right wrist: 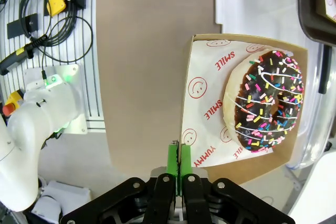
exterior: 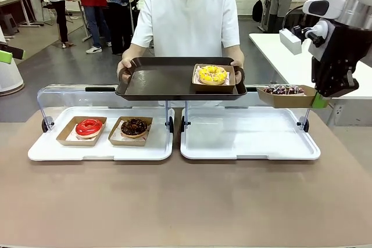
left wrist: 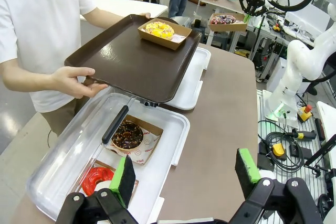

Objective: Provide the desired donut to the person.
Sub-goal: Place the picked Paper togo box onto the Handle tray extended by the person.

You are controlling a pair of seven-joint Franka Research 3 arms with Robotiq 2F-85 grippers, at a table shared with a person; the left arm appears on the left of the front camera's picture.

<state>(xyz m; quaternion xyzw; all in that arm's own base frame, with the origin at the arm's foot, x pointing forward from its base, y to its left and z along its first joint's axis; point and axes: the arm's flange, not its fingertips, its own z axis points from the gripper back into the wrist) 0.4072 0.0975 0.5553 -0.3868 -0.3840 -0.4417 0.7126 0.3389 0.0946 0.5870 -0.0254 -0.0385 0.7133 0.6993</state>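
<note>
The person (exterior: 186, 21) in a white shirt stands at the far side and holds a dark brown tray (exterior: 157, 79) in both hands. On it sits a yellow donut (exterior: 212, 74) in a cardboard box. My right gripper (exterior: 318, 101) is shut on the rim of another cardboard box (exterior: 288, 100) holding a chocolate donut with coloured sprinkles (exterior: 283, 90). The box hangs in the air just right of the brown tray. In the right wrist view the green pads (right wrist: 171, 161) pinch the box's paper-lined edge beside the sprinkled donut (right wrist: 268, 100). My left gripper (left wrist: 186, 170) is open above the table's left part.
A white tray (exterior: 99, 150) at the left carries a red glazed donut (exterior: 89, 126) and a chocolate donut (exterior: 133, 126), each in a box. The right white tray (exterior: 250, 137) is bare. Clear lids (exterior: 64, 94) stand open behind both trays.
</note>
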